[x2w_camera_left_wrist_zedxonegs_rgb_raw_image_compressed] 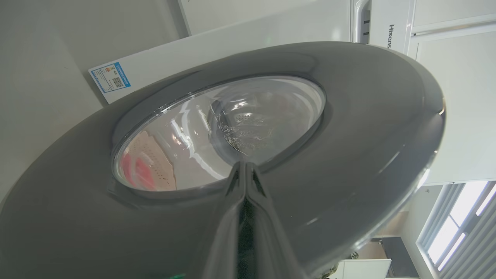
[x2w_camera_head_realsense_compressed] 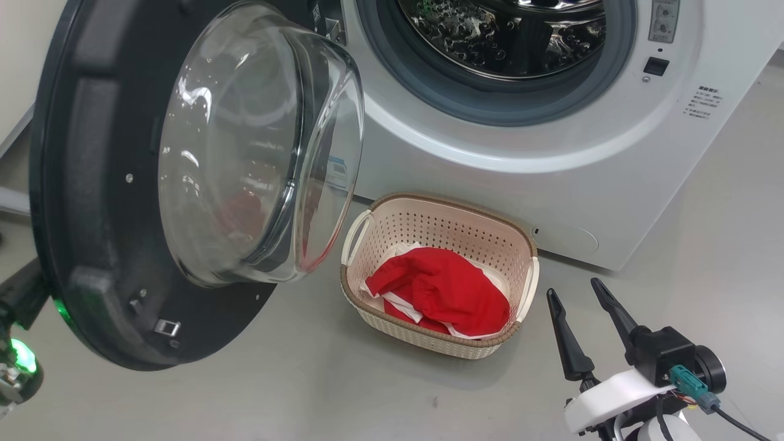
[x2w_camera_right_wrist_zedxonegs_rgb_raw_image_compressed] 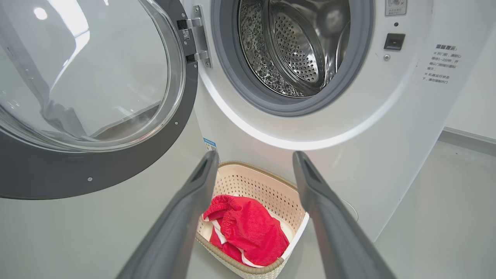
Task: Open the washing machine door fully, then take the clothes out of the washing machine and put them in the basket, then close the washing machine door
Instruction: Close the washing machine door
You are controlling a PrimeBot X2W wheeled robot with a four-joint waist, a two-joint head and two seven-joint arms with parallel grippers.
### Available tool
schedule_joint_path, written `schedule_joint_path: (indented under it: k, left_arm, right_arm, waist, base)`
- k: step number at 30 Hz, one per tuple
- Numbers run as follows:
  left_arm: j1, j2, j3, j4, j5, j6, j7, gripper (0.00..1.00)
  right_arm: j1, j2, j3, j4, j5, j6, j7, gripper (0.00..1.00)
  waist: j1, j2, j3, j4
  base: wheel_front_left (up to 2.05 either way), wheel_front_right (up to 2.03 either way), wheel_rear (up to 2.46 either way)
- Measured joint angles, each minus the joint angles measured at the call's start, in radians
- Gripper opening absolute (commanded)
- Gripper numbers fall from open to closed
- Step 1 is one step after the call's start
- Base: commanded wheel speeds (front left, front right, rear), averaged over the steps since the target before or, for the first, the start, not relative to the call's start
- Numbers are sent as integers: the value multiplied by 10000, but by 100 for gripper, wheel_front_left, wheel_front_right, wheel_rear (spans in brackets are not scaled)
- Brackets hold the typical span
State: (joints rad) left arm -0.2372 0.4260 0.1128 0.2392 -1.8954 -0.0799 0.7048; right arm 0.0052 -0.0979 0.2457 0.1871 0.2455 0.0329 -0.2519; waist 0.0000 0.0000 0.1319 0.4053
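Observation:
The washing machine door (x2w_camera_head_realsense_compressed: 92, 184) stands swung out at the left, its glass bowl (x2w_camera_head_realsense_compressed: 257, 141) facing the washing machine (x2w_camera_head_realsense_compressed: 551, 184). No fabric shows in the visible part of the steel drum (x2w_camera_right_wrist_zedxonegs_rgb_raw_image_compressed: 294, 50). The red and white clothes (x2w_camera_head_realsense_compressed: 447, 291) lie in the cream basket (x2w_camera_head_realsense_compressed: 453, 233) on the floor in front of the washer. In the left wrist view my left gripper (x2w_camera_left_wrist_zedxonegs_rgb_raw_image_compressed: 245, 166) is shut, its tips at the door's (x2w_camera_left_wrist_zedxonegs_rgb_raw_image_compressed: 368, 116) outer face by the edge of the glass. My right gripper (x2w_camera_head_realsense_compressed: 576, 289) hangs open and holds nothing, right of the basket (x2w_camera_right_wrist_zedxonegs_rgb_raw_image_compressed: 263, 186).
Bare grey floor (x2w_camera_head_realsense_compressed: 704, 257) spreads to the right of the washer and in front of the basket. Part of my left arm (x2w_camera_head_realsense_compressed: 18, 361), with a green light, shows behind the door's lower left edge. A white appliance (x2w_camera_left_wrist_zedxonegs_rgb_raw_image_compressed: 232, 50) stands beyond the door.

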Motion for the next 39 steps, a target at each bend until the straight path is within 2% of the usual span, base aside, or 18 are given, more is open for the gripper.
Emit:
schedule_joint_path:
  k: [14, 39]
  left_arm:
    - [467, -219, -297, -832, -533, -228, 1149, 0]
    - [941, -817, -989, -2823, -746, -326, 2100, 0]
  right_arm:
    - [-74, 36, 123, -15, 0, 0, 0, 100]
    - [-559, 115, 161, -19, 36, 0, 0, 100]
  waist:
    - [0, 0, 73, -224]
    - [0, 0, 589, -1476]
  base:
    - [0, 0, 0]
    - [0, 0, 0]
